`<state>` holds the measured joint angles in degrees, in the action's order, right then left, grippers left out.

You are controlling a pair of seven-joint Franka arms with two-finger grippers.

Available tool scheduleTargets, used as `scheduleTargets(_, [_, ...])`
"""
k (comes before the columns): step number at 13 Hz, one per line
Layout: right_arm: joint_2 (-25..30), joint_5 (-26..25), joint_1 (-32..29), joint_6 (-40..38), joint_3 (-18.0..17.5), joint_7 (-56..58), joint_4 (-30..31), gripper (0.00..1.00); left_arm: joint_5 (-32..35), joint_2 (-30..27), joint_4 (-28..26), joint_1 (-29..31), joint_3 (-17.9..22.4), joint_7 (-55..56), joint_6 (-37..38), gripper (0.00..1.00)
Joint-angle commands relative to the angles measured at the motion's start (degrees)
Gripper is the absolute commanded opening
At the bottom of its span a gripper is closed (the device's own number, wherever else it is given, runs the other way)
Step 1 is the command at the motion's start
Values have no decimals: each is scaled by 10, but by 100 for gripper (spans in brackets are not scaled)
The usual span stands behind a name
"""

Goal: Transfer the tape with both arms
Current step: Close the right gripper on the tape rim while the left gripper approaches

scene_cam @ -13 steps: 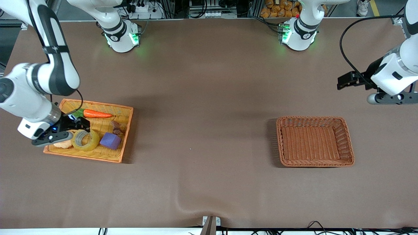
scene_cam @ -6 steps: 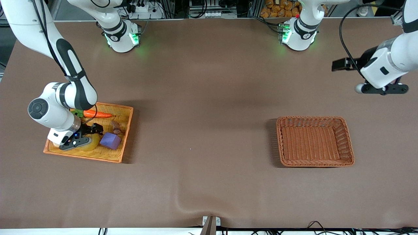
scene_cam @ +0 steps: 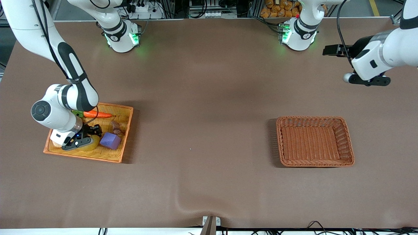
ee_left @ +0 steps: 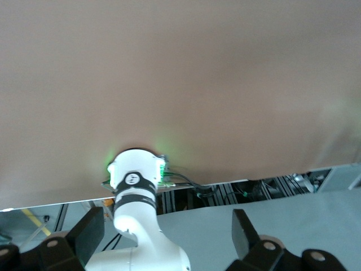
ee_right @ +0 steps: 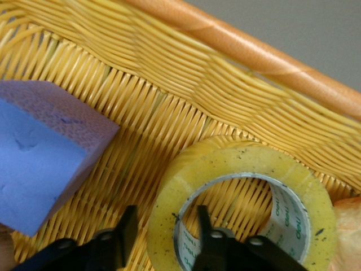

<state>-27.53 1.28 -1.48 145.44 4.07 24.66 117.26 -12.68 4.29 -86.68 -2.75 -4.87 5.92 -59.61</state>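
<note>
- The right claw (scene_cam: 76,142) sits low in the yellow basket (scene_cam: 98,158), in the lower part of the front view at the right arm's end of the desk (scene_cam: 202,130).
- The tape (ee_right: 242,158) lies flat on the weave in that basket. It is just beside the cube (ee_right: 39,164), and a pale orange toy (ee_right: 347,226) touches its rim.
- In the right wrist view, the right claw is half open. One finger is inside the core and the other is outside the roll, so the claw is closing on the yellow wall. It does not pinch it yet.
- I judge the step in hand to be securing this grip, then lifting.
- I let the squeeze settle before any upward move, because the wall is smooth and could slip out.
- I raise the tape straight up until it clears the basket rim (ee_right: 237,45). A sideways drag could push the cube or catch the weave.
- I keep the roll hanging level, with much of its ring left free. The other arm needs bare tape to take hold of.
- The left claw (scene_cam: 329,50) is moving toward the back, near the top of the front view, over bare desk at the left arm's end. Its fingers are spread wide and hold nothing.
- The brown basket (scene_cam: 315,163) sits nearer the left arm, well apart from the tape. I therefore expect the handover to happen over the middle of the desk.
</note>
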Motion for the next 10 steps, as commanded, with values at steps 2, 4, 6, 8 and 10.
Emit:
scheduleTargets(2, [47, -5, 2, -64, -7, 21, -27, 0, -110, -11, 18, -10, -53, -1, 28, 100])
scheduleTargets(4, [96, -5, 1, -170, -6, 56, -70, 0, -159, -6, 17, -15, -80, 16, 27, 100])
scheduleTargets(6, [113, -3, 14, -299, -11, 52, -154, 0, -195, -1, 18, -16, -107, 71, 24, 100])
scheduleTargets(8, [107, 5, 45, -381, -11, 41, -234, 0, -222, 22, 45, -13, -106, 90, -7, 100])
scheduleTargets(10, [107, 15, 98, -387, -11, -7, -258, 0, -250, 67, 90, -2, -102, 82, -54, 100])
